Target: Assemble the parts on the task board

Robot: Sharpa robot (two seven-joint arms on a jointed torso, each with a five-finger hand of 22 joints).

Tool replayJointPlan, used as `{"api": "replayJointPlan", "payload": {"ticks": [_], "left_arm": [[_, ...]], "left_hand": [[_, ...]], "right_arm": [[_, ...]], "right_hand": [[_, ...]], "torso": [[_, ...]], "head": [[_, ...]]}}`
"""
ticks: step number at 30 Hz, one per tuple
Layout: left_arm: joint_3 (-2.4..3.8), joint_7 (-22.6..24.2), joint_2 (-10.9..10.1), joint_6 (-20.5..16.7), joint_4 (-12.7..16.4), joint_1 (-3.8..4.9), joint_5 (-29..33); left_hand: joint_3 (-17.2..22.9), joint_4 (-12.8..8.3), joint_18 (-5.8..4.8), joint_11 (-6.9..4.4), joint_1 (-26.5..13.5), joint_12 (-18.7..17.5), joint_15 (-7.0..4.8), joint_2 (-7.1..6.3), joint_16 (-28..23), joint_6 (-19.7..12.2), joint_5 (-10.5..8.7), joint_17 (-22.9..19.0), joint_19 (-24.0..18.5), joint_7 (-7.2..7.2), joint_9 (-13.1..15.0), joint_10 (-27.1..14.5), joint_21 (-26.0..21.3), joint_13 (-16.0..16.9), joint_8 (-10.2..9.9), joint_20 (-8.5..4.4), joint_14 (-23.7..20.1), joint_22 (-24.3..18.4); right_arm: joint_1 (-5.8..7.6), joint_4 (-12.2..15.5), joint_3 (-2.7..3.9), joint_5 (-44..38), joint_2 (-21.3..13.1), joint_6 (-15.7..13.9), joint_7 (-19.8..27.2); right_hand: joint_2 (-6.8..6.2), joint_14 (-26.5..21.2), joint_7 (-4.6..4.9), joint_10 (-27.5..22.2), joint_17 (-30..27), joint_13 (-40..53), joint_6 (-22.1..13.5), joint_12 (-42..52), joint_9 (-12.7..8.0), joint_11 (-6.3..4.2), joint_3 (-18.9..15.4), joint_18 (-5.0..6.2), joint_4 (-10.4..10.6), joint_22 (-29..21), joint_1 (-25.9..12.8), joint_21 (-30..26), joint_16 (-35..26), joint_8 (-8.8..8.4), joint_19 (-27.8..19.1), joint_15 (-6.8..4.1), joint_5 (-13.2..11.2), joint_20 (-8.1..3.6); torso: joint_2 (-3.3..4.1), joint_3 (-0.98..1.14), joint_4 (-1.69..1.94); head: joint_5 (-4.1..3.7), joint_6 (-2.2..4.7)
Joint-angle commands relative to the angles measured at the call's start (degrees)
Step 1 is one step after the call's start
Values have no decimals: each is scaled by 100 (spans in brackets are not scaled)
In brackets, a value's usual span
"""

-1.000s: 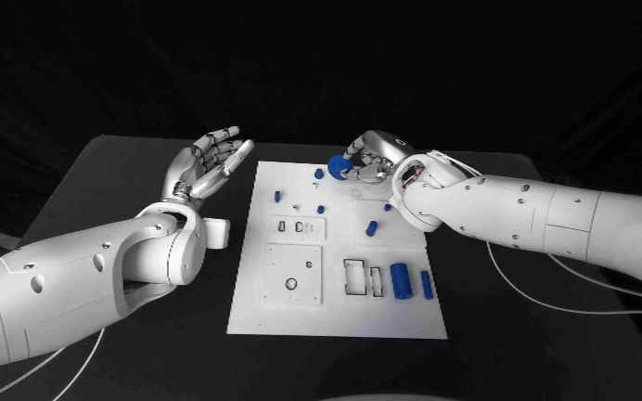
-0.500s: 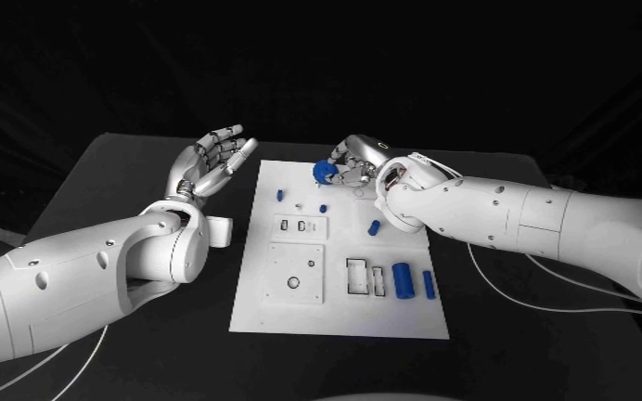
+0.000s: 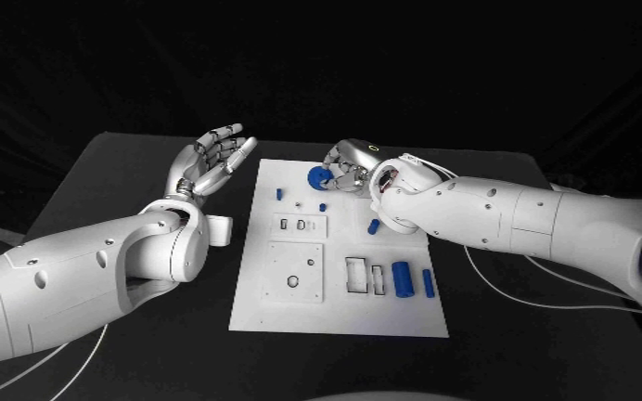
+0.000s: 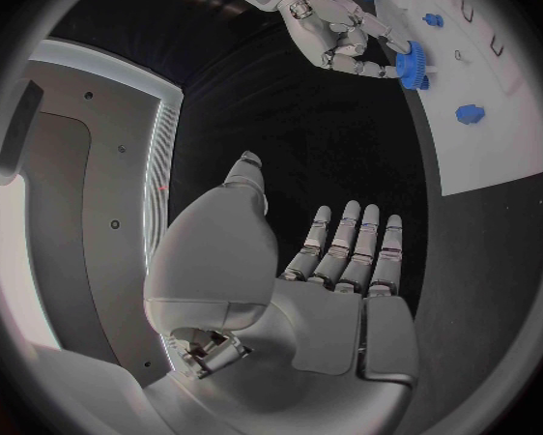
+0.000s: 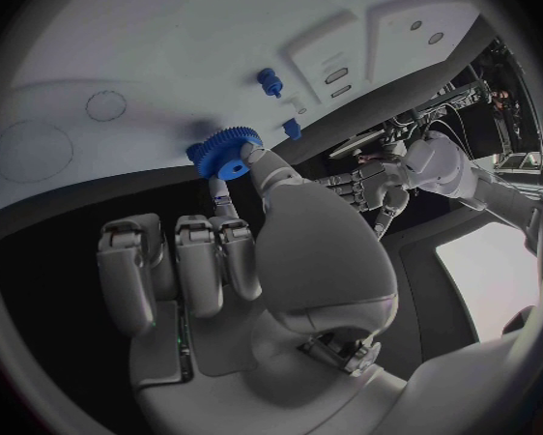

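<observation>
Right hand (image 3: 351,167) pinches the blue gear (image 3: 321,176) over the far edge of the white board (image 3: 335,308); that light pinch could slip. Left hand (image 3: 208,161) hovers empty, fingers spread.

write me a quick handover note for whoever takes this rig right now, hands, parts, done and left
Right hand: pinches a blue gear over the far end of the white board.
Left hand: holds nothing, fingers spread, raised off the board's left edge.
Parts: small blue pieces near the far end, one mid-board, two blue cylinders by the slots at the near right.
Done: gear picked up.
Left: seat the gear, then place the other loose pieces; which slots are already filled I cannot tell.
</observation>
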Motion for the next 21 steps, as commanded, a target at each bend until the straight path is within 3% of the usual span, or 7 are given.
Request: {"api": "replayJointPlan", "payload": {"ticks": [1, 21], "left_arm": [[5, 51, 6, 29, 24, 7, -26], [6, 49, -18, 21, 41, 10, -26]], "left_hand": [[40, -3, 94, 1, -4, 39, 14, 60, 25, -5, -25, -5, -44, 865, -9, 2, -20, -7, 38, 10, -25, -5], [40, -3, 94, 1, -4, 39, 14, 60, 25, -5, -25, -5, -44, 865, -9, 2, -20, -7, 38, 10, -25, -5]], "right_arm": [[-11, -54, 2, -256, 36, 228, -91], [-64, -222, 1, -293, 164, 382, -178]], "right_hand": [[4, 597, -175, 601, 1510, 1509, 217, 16, 63, 30, 40, -81, 7, 1509, -79, 26, 23, -6, 600, 27, -23, 27], [13, 597, -161, 601, 1510, 1509, 181, 16, 43, 45, 57, -81, 17, 1509, -111, 26, 23, -72, 600, 39, -95, 41]], "torso": [[5, 0, 1], [10, -2, 1]], "head": [[6, 7], [14, -34]]}}
